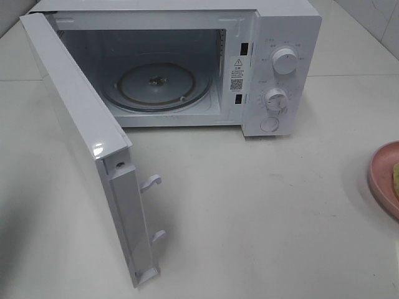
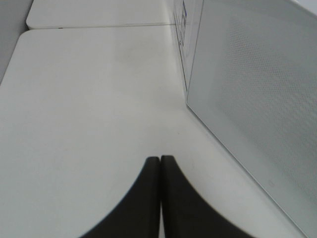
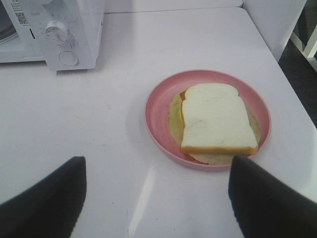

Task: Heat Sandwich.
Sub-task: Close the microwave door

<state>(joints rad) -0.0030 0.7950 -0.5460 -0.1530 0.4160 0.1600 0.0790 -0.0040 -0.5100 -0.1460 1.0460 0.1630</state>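
The sandwich [image 3: 213, 116], white bread with a tan crust and pale green filling, lies on a round pink plate [image 3: 158, 99] on the white table. My right gripper [image 3: 157, 159] hangs open just short of the plate, its dark fingers [image 3: 54, 198] spread wide and empty. In the exterior high view only the plate's edge [image 1: 380, 174] and a sliver of sandwich [image 1: 395, 177] show at the far right. The microwave [image 1: 280, 37] stands at the back, its door [image 1: 81, 124] swung wide open to the left and its glass turntable [image 1: 156, 84] bare. Beside the door panel [image 2: 257, 99], my left gripper [image 2: 159, 159] is shut on nothing.
Two knobs [image 1: 285, 61] [image 1: 275, 98] and a round button [image 1: 269, 124] sit on the microwave's right panel. The open door juts toward the table's front left. The microwave's control corner [image 3: 59, 29] shows beyond the plate. Neither arm shows in the exterior high view.
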